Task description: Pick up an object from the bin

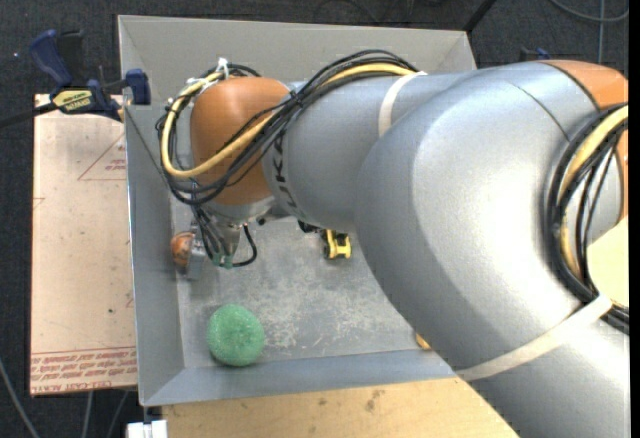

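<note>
My gripper [221, 246] hangs low at the left side of the bin, just under the arm's orange cover. Right beside it, against the left wall, lies a small brown rounded thing [182, 249]; whether the gripper touches it I cannot tell. A green fuzzy ball [237, 334] rests near the front wall, a little below and to the right of the gripper. A small yellow and black thing [339, 244] lies on the bin floor to the gripper's right, partly under the arm.
The thick grey arm crosses the bin from the right and hides its right half and back. Cables loop around the orange cover. The left wall stands close to the gripper.
</note>
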Controlling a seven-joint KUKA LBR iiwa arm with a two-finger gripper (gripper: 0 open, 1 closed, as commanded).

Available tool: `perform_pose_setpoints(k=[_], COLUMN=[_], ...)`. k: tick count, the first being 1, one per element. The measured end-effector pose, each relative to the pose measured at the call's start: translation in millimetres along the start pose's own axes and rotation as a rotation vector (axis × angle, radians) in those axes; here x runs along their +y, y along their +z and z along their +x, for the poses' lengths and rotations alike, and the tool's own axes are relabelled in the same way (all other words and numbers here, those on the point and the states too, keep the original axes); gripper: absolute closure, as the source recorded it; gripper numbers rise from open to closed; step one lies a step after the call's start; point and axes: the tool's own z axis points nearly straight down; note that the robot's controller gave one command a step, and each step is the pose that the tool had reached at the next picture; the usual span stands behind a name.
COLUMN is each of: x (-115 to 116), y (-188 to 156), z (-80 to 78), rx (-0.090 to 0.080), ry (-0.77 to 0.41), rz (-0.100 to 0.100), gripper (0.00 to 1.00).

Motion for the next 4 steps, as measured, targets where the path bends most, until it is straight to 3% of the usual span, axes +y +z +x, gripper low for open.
perform_pose_setpoints(k=[4], x=[-0.2], y=[-43.6], z=[0.2], rx=[0.000], ry=[0.000], rz=[0.000], gripper=[1.00])
